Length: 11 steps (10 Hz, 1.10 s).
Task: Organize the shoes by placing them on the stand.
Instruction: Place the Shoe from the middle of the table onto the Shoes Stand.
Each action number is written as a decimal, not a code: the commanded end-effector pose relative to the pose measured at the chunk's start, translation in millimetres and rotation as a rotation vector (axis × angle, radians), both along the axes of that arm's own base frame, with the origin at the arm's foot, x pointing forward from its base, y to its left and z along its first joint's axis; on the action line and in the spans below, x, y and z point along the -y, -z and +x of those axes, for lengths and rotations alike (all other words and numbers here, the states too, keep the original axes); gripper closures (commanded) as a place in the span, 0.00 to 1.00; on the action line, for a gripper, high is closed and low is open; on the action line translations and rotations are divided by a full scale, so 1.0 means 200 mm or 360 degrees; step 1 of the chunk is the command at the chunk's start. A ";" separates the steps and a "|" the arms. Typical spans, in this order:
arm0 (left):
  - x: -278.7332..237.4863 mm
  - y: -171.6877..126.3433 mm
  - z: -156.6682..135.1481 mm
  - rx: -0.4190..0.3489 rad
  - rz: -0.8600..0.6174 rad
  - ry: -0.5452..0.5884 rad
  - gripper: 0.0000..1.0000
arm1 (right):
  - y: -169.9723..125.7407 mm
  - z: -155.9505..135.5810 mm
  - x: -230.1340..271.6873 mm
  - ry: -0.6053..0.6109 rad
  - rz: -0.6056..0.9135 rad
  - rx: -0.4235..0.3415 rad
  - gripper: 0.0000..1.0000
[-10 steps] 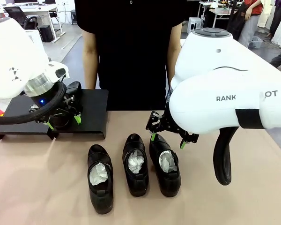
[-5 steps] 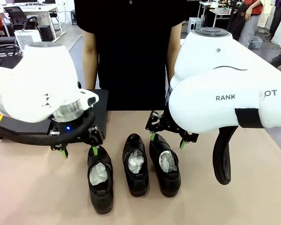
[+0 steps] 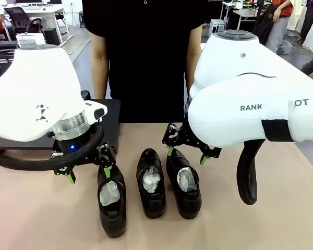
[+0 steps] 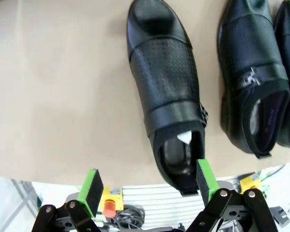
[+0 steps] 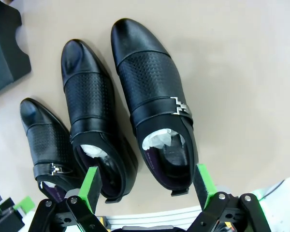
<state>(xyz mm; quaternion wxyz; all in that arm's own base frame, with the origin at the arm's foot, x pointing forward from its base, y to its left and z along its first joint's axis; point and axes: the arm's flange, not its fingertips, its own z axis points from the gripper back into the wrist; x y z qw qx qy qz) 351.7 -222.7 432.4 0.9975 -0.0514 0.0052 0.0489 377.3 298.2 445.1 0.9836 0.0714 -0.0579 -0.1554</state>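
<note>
**Two robot hands poised over a row of dress shoes**

A beige table stands in an open workshop, with desks and chairs in the background. A person in a black shirt stands at the table's far edge.

Three glossy black leather dress shoes, each stuffed with crumpled white paper, lie side by side near the middle of the table. Their toes point toward the person. They are the left shoe, the middle shoe and the right shoe. The left shoe lies a little nearer the robot than the other two.

The low matte black stand sits at the far left of the table, partly hidden behind the left arm. None of these three shoes rests on it.

The left hand hangs over the heel end of the left shoe, jaws spread wide and gripping nothing. In the left wrist view its green pads appear to either side of that shoe's heel opening.

The right hand hangs over the heel end of the right shoe, likewise spread and empty. In the right wrist view its pads frame the heel of the right shoe, with the middle shoe just beside it.
</note>
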 end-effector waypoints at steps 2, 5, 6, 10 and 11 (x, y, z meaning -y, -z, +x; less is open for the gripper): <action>-0.04 0.07 -0.14 -0.0090 -0.0104 0.0109 0.00 | -0.02 0.03 0.00 -0.0030 -0.0018 0.0001 0.00; -0.11 0.22 -0.16 -0.0063 -0.0002 0.0029 0.00 | -0.02 0.03 0.00 -0.0030 -0.0018 0.0001 0.00; -0.11 0.24 -0.15 -0.0003 0.0008 0.0041 0.00 | -0.02 0.03 0.00 -0.0030 -0.0018 0.0001 0.00; -0.15 0.34 -0.10 0.0079 -0.0034 0.0056 0.00 | -0.02 0.03 0.00 -0.0030 -0.0018 0.0001 0.00; -0.15 0.36 -0.09 0.0010 0.0018 0.0050 0.00 | -0.02 0.03 0.00 -0.0030 -0.0018 0.0001 0.00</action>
